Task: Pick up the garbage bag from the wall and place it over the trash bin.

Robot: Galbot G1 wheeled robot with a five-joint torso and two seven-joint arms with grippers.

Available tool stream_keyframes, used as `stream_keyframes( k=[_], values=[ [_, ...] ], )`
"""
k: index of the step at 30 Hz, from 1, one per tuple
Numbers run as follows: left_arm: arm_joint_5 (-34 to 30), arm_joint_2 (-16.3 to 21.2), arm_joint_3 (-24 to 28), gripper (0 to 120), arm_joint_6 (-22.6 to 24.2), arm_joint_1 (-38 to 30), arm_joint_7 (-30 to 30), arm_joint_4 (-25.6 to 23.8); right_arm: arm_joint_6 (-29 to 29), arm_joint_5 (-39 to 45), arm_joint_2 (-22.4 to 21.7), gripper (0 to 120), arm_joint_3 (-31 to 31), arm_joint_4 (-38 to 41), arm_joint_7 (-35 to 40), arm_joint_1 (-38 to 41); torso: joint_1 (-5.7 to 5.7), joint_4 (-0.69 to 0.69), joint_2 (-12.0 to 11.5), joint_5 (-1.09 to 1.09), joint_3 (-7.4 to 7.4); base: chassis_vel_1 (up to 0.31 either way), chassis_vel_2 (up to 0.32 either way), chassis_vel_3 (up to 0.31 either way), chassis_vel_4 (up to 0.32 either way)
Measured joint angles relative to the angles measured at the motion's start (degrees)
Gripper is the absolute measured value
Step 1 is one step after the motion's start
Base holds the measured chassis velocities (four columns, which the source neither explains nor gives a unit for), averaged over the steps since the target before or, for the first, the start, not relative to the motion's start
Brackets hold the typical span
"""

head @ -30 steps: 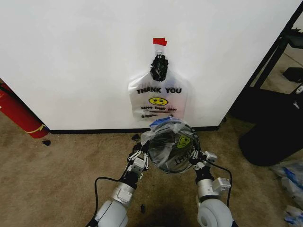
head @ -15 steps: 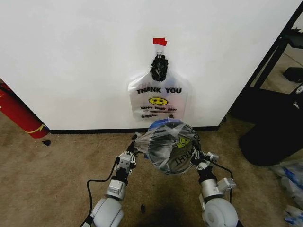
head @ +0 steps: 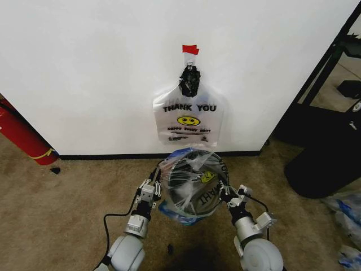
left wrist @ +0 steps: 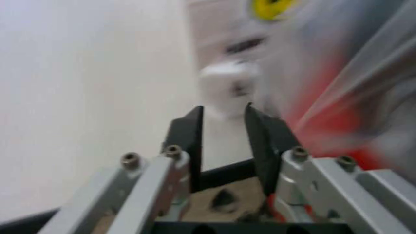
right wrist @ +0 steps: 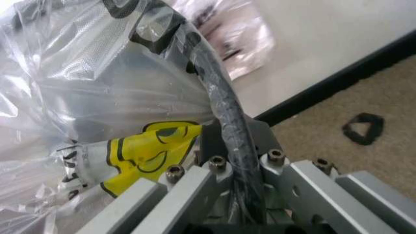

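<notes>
The garbage bag (head: 207, 176), see-through with black print, a yellow smiley and blue strips, is stretched over the small black trash bin (head: 183, 191), which tilts toward me in front of the white wall (head: 84, 73). My right gripper (head: 227, 195) is on the bin's right side. In the right wrist view it (right wrist: 231, 141) is shut on the bin's black rim (right wrist: 224, 114) with the bag's plastic (right wrist: 97, 87) over it. My left gripper (head: 150, 191) sits just beside the bin's left side. Its fingers (left wrist: 224, 134) stand apart with nothing between them, next to the bin's red bottom (left wrist: 318, 122).
A second printed bag (head: 189, 118) without blue strips hangs on the wall under red tape (head: 190, 49). A red cylinder (head: 20, 138) leans at the far left. A bulky black sack (head: 324, 164) and a black frame stand at the right. Small black scraps (head: 55, 170) lie on the carpet.
My left gripper came off the bin's rim and drew back to the left. The bin and bag then shifted left and lower with my right gripper, closing up to the left gripper.
</notes>
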Motion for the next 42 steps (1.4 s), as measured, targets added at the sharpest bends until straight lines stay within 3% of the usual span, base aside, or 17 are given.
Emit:
stream_keyframes(
  k=[5,6,9,12,13,17,22,28,29,35,42],
  values=[
    [-4.51,-0.64,-0.73,56,6.02,2.99,-9.42,-7.34,1.8,0.56,1.75,0,0.37,-1.93,3.21,1.27,0.0,0.03,0.0,0.01,0.0,0.0,0.0,0.0,0.0],
    [-4.51,-0.64,-0.73,56,6.02,2.99,-9.42,-7.34,1.8,0.56,1.75,0,0.37,-1.93,3.21,1.27,0.0,0.03,0.0,0.01,0.0,0.0,0.0,0.0,0.0],
    [-6.72,-0.25,1.32,70,7.12,5.11,-7.97,-15.12,3.24,-1.11,3.2,0,0.61,-4.22,4.0,1.71,0.0,-0.02,0.0,0.0,0.0,0.0,0.0,0.0,0.0],
    [-7.38,1.52,4.1,83,7.11,6.24,-3.07,-22.44,3.42,-3.86,4.25,0,-0.29,-6.28,4.53,3.04,0.0,0.01,0.0,0.03,0.0,0.0,0.0,0.0,0.0],
    [-7.38,1.52,4.1,83,7.11,6.24,-3.07,-22.44,3.42,-3.86,4.25,0,-0.29,-6.28,4.53,3.04,0.0,0.01,0.0,0.03,0.0,0.0,0.0,0.0,0.0],
    [-8.41,5.0,10.75,69,8.95,5.95,0.96,-25.65,3.5,-7.74,4.43,0,-1.38,-7.35,3.85,4.36,0.0,0.01,0.0,0.02,0.0,0.0,0.0,0.0,0.0],
    [-16.49,5.95,15.93,53,15.31,2.83,0.25,-24.74,4.39,-10.89,3.74,0,-2.18,-8.36,2.01,5.29,0.0,0.02,0.0,0.01,0.0,0.0,0.0,0.0,0.0],
    [-28.29,4.65,20.1,27,25.78,-6.76,-6.9,-21.07,5.16,-14.79,2.76,0,-2.96,-8.23,0.84,5.29,0.0,0.0,0.0,0.01,0.0,0.0,0.0,0.0,0.0],
    [-28.29,4.65,20.1,27,25.78,-6.76,-6.9,-21.07,5.16,-14.79,2.76,0,-2.96,-8.23,0.84,5.29,0.0,0.0,0.0,0.01,0.0,0.0,0.0,0.0,0.0],
    [-32.87,3.38,23.26,2,31.93,-14.65,-14.66,-18.41,5.65,-19.26,2.85,0,-4.09,-6.65,1.05,4.27,0.0,0.0,0.0,0.0,0.0,0.0,0.0,0.0,0.0],
    [-30.01,2.32,24.66,0,36.04,-17.3,-18.0,-15.35,6.15,-21.59,3.28,0,-4.67,-5.82,1.09,3.58,0.0,0.01,0.0,0.01,0.0,0.0,0.0,0.0,0.0]
  ],
)
